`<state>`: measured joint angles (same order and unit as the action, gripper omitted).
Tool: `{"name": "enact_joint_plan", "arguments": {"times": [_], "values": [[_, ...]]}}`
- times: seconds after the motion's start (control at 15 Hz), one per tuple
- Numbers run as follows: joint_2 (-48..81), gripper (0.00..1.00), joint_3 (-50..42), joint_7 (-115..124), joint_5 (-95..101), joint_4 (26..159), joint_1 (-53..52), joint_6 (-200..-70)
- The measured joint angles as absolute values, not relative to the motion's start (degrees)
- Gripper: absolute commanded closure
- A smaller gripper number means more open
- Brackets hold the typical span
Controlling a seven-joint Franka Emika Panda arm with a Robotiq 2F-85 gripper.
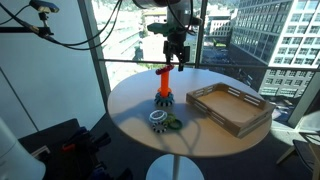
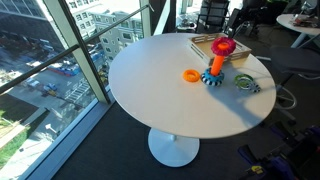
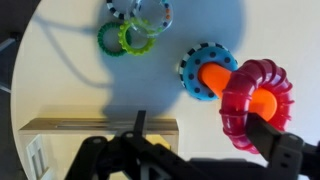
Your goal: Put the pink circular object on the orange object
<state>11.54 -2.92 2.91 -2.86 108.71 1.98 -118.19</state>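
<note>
The pink ring (image 3: pixel 255 100) sits tilted around the top of the orange peg (image 3: pixel 215 78), which rises from its dark toothed base (image 3: pixel 200 62). In both exterior views the ring (image 2: pixel 223 46) is at the peg's upper end, above the base (image 2: pixel 214 77). The peg (image 1: pixel 163 84) stands near the middle of the round white table (image 1: pixel 130 105). My gripper (image 3: pixel 200 120) is open off to one side of the peg (image 1: pixel 176 55). Its fingers are wide apart. One finger is right against the ring's rim; the other is well clear of it.
A green ring (image 3: pixel 135 38), a dark green ring (image 3: pixel 110 38) and a white toothed ring (image 3: pixel 135 10) lie together near the table edge (image 1: pixel 160 120). A wooden tray (image 1: pixel 230 108) stands beside the peg. A flat orange ring (image 2: pixel 190 75) lies next to the base.
</note>
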Motion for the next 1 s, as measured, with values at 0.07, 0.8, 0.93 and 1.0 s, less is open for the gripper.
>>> {"name": "enact_joint_plan", "arguments": {"times": [0.07, 0.8, 0.93, 1.0], "values": [[11.6, 0.00, -3.0, 2.9, -2.9, 108.7, 2.0, -118.2], [13.1, 0.00, -3.3, 2.9, -2.9, 108.7, 2.3, -118.2], [13.4, 0.00, -3.3, 2.9, -2.9, 108.7, 2.3, -118.2], [13.5, 0.00, -3.3, 2.9, -2.9, 108.7, 2.3, -118.2]]}}
